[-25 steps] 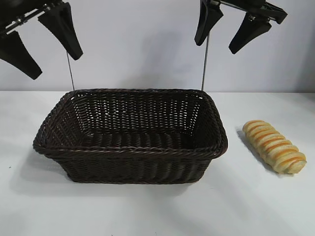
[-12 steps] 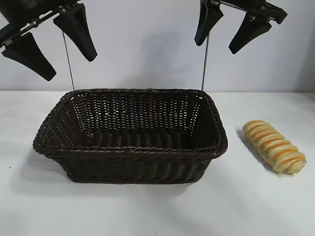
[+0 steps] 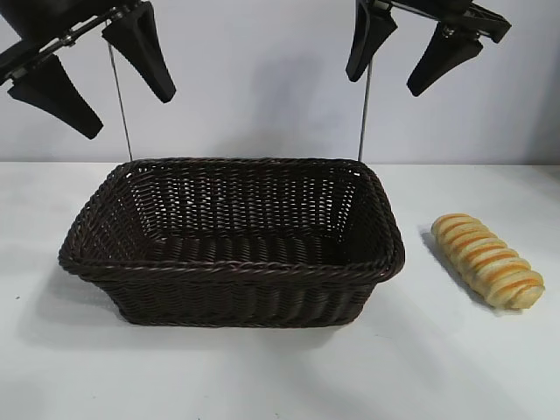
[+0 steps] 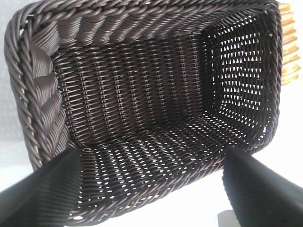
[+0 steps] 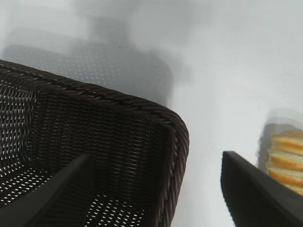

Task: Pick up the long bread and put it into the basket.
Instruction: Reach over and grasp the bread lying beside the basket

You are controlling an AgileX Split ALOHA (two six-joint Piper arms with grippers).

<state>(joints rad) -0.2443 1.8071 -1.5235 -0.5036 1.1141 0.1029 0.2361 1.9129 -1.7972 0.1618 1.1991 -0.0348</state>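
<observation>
The long bread [image 3: 487,259], pale yellow-tan with orange-brown stripes, lies on the white table to the right of the basket [image 3: 229,262]. The large dark brown wicker basket stands empty in the middle. My left gripper [image 3: 127,111] hangs open high above the basket's far left corner. My right gripper [image 3: 382,86] hangs open high above the basket's far right corner. The left wrist view looks down into the basket [image 4: 142,94], with the bread's edge [image 4: 289,56] past its far wall. The right wrist view shows the basket's corner [image 5: 170,127] and part of the bread [image 5: 286,161].
The white table [image 3: 280,376] runs all round the basket. A pale wall stands behind it. Two thin metal rods [image 3: 363,109] rise behind the basket's far corners.
My left gripper has moved to the right and slightly up, toward the basket's far left corner. The right gripper, the bread and the basket have not moved.
</observation>
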